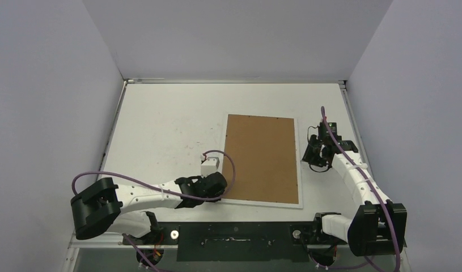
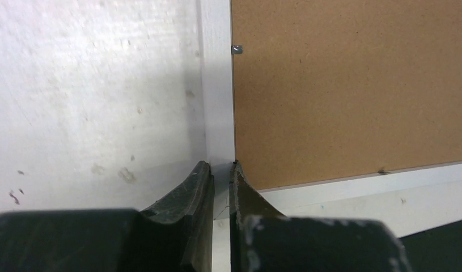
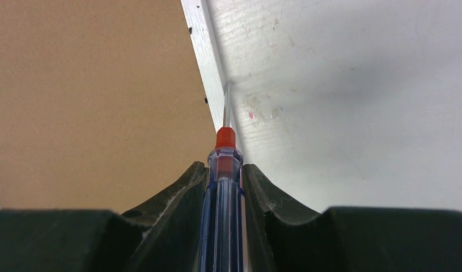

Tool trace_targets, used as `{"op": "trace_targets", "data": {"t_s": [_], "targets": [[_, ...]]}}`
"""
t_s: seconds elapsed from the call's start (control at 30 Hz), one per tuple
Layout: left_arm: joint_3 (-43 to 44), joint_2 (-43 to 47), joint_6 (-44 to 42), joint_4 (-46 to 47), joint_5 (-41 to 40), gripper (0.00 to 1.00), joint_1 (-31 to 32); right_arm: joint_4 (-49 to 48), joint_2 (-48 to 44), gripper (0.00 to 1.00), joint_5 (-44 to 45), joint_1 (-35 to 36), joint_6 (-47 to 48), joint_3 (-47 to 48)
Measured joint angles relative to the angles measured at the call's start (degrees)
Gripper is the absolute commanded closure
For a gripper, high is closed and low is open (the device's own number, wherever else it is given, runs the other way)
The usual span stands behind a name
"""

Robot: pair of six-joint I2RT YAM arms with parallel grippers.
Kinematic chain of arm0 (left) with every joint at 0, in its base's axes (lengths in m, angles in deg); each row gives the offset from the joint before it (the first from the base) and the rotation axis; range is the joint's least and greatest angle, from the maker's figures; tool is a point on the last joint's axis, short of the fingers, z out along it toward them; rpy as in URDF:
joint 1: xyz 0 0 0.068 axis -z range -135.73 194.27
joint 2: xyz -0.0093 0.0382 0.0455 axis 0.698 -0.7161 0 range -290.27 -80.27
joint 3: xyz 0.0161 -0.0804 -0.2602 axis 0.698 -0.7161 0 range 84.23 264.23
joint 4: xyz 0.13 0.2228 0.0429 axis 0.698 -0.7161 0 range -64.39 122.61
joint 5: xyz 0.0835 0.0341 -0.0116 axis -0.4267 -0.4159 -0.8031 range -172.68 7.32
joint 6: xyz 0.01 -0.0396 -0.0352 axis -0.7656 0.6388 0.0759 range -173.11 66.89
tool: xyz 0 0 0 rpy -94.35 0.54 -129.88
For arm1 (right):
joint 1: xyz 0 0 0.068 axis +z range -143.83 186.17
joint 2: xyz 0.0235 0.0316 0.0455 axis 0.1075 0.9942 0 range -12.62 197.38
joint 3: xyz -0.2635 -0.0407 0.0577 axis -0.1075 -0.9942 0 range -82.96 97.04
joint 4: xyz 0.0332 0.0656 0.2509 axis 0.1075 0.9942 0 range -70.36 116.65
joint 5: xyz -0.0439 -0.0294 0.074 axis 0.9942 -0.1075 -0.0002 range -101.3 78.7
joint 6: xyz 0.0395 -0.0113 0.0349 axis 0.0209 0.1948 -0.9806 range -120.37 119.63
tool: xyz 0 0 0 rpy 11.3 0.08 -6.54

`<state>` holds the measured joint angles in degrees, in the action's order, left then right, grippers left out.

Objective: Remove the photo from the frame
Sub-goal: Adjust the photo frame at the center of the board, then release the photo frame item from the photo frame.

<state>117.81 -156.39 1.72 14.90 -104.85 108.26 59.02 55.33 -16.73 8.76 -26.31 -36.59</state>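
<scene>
Top view: one frame [image 1: 262, 158], a flat rectangle, lies brown fibreboard back up on the white table [image 1: 160, 130]. The left tool [image 1: 218, 190] is at its near left corner and the right tool [image 1: 318, 160] just beside its right edge. Left wrist: fingers [image 2: 197, 187] closed almost together over the white corner strip; one small metal tab [image 2: 236, 50] on the backing edge. Right wrist: tool clamped on one screwdriver [image 3: 225, 148] with a red collar and clear blue handle, its thin shaft reaching the strip's outer edge.
</scene>
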Motion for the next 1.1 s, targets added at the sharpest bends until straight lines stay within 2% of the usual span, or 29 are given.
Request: {"op": "trace_targets", "data": {"t_s": [0.27, 0.43, 0.57, 0.77, 0.93, 1.03, 1.1], "targets": [[-0.85, 2.32, 9.57, -3.65, -2.34, 1.00, 7.32, 5.95, -8.79, 1.00, -2.60, 0.02, 0.09, 4.46], [-1.55, 2.86, 12.22, -3.37, -2.93, 1.00, 8.07, 4.57, -14.67, 1.00, -15.76, 0.13, -0.96, 4.94], [-4.33, 5.29, 15.30, -0.98, -4.07, 1.00, 8.68, 1.09, -17.81, 1.00, -26.56, 1.81, -3.87, -0.96], [-11.80, 14.93, 21.24, 1.20, -4.20, 1.00, 9.53, -8.76, -21.55, 1.00, -33.70, 8.96, -12.39, -11.72], [-14.97, 19.41, 23.45, -2.40, -4.35, 1.00, 9.81, -15.19, -15.98, 1.00, -32.72, 20.52, -15.63, -14.05], [-14.97, 20.61, 23.50, -4.20, -4.22, 0.79, 9.86, -20.17, -12.07, 1.00, -29.40, 29.20, -16.85, -14.03], [-14.86, 20.98, 22.82, -4.09, -4.20, 0.72, 9.86, -22.82, -9.86, 1.00, -28.17, 33.11, -17.40, -14.10]]}}
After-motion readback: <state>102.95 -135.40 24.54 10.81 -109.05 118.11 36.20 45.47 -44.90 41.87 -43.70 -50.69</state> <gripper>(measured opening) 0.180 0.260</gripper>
